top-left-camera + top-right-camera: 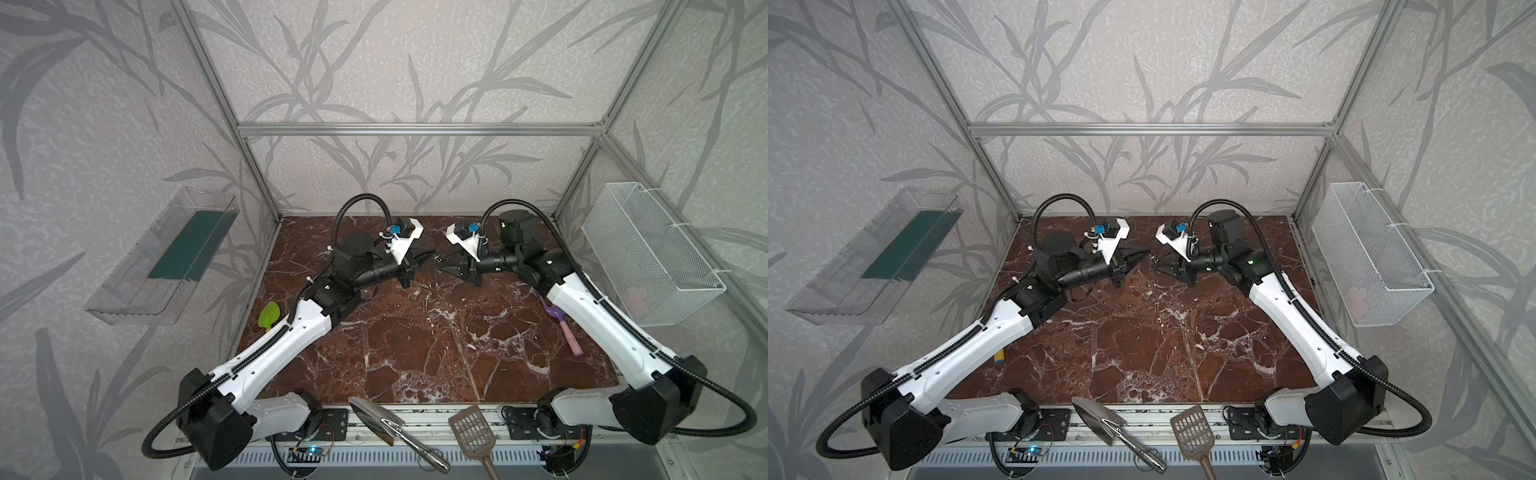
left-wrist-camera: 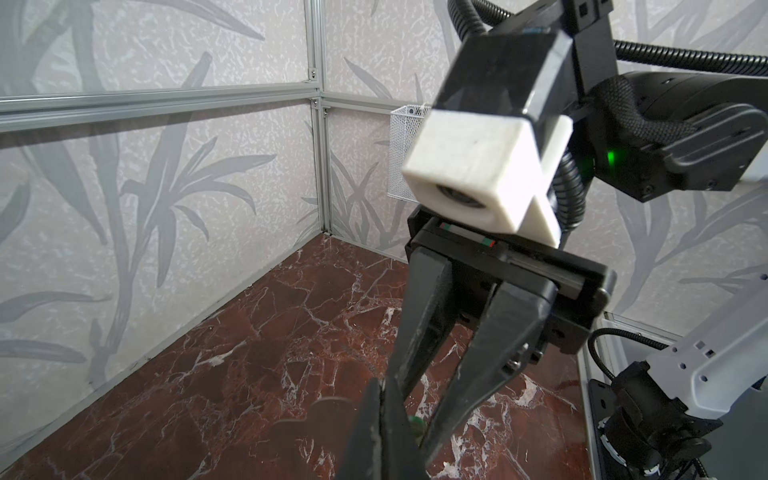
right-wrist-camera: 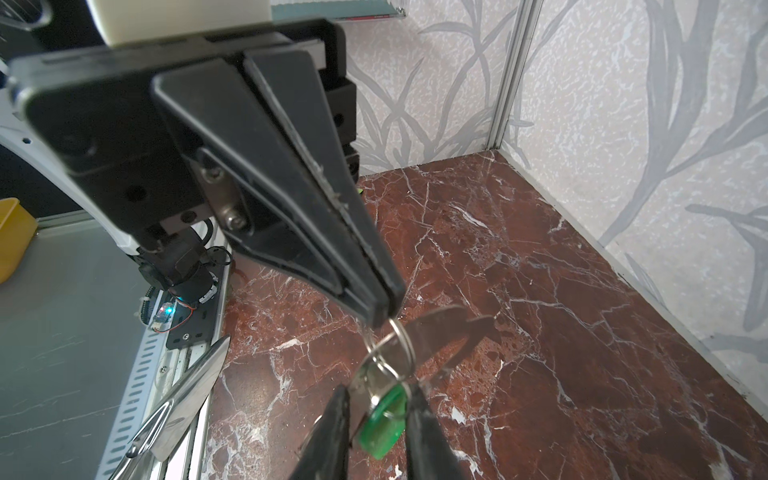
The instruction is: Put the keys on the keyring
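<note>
In the right wrist view my left gripper [image 3: 380,309] is shut on the top of a silver keyring [image 3: 395,345]. A key with a green plastic head [image 3: 382,428] hangs from the ring, which appears to pass through the head. That head lies between the parted fingers of my right gripper [image 3: 378,392], which is open around it. In both top views the left gripper [image 1: 432,254] [image 1: 1148,252] and right gripper [image 1: 438,266] [image 1: 1158,266] meet tip to tip above the rear of the marble table [image 1: 415,353]. The left wrist view shows only a sliver of the green key [image 2: 415,424].
A lime-green scoop [image 1: 269,314] lies by the left arm. A purple and pink tool [image 1: 565,328] lies by the right arm. A metal trowel [image 1: 386,428] and a brown slotted scoop [image 1: 473,428] rest on the front rail. A wire basket [image 1: 652,257] and a clear bin [image 1: 162,257] hang on the side walls.
</note>
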